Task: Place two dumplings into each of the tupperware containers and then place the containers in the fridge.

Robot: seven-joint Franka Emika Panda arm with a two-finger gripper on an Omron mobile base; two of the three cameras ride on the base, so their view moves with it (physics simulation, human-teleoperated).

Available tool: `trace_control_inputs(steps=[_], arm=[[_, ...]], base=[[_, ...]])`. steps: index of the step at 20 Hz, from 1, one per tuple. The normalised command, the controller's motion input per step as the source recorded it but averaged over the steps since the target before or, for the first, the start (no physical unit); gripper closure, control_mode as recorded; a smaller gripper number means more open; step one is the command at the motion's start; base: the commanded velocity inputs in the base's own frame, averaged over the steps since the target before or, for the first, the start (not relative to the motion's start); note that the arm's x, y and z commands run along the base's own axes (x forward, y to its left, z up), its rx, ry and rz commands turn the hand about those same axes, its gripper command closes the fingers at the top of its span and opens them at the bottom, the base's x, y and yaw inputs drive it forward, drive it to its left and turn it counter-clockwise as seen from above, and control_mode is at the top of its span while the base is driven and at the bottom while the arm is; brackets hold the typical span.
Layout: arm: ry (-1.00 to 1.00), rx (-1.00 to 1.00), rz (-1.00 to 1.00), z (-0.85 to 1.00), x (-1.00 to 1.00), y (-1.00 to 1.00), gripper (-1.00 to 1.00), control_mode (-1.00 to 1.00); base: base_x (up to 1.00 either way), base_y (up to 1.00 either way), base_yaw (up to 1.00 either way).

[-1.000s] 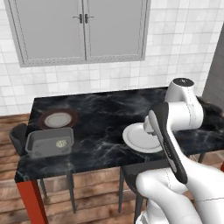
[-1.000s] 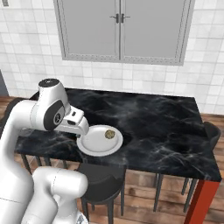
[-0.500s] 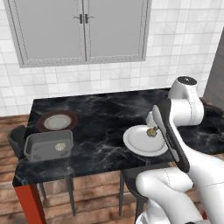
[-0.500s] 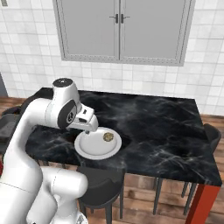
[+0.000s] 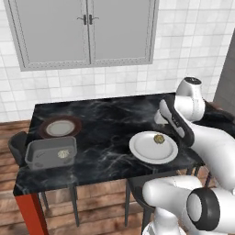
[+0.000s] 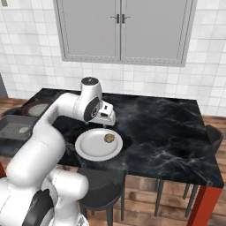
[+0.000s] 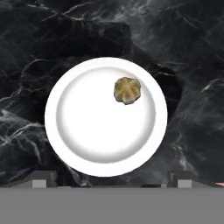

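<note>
- you'll find no text, label, brand, number or sign to read anywhere here.
- the white plate (image 7: 65, 131), the black marble table (image 5: 110, 119) and the grey wall cabinet (image 6: 121, 28) behind that table carry no markings.

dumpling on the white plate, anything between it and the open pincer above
Nothing visible. The dumpling lies alone on the white plate, and the open pincer looks straight down at it with bare plate and black table around.
</note>
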Motion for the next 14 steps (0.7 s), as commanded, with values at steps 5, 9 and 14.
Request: trace_control_inputs(steps=[5, 9, 14], arm=[[0.06, 0.00, 0.02, -0.30, 0.72, -0.21, -1.00, -1.00], [0.00, 0.00, 0.01, -0.42, 0.51, -0.04, -1.00, -1.00], [0.01, 0.00, 0.04, -0.60, 0.43, -0.01, -1.00, -1.00]], base=[[0.00, 0.00, 0.00], [0.00, 0.00, 0.00], [0.00, 0.00, 0.00]])
